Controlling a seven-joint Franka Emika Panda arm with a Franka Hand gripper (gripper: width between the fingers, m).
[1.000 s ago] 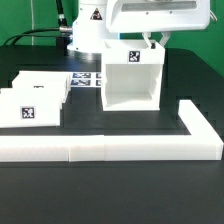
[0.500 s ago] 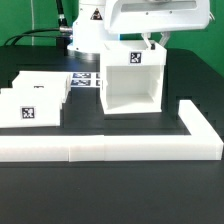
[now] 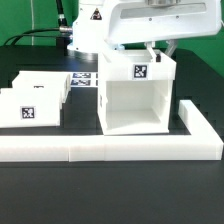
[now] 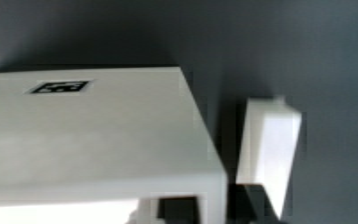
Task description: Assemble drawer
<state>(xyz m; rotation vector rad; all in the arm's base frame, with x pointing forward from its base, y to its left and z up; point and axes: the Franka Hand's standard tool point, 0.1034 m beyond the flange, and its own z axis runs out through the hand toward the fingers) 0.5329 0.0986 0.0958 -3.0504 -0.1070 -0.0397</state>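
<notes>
The drawer housing, a tall white open-fronted box with a square tag on top, stands close behind the long white L-shaped wall, near its corner. My gripper comes down from above and is shut on the housing's upper wall at the exterior view's right. In the wrist view the tagged back of the housing fills much of the picture. My dark fingers sit either side of its thin wall, so my gripper is shut on it. Two white tagged trays lie at the exterior view's left.
The marker board lies flat behind the trays. The L-shaped wall's short arm runs back just to the right of the housing and shows in the wrist view. The robot base stands at the back.
The housing, held in my gripper, has moved toward the front wall and slightly to the exterior view's right, and now sits near the wall's corner. The trays have not moved.
</notes>
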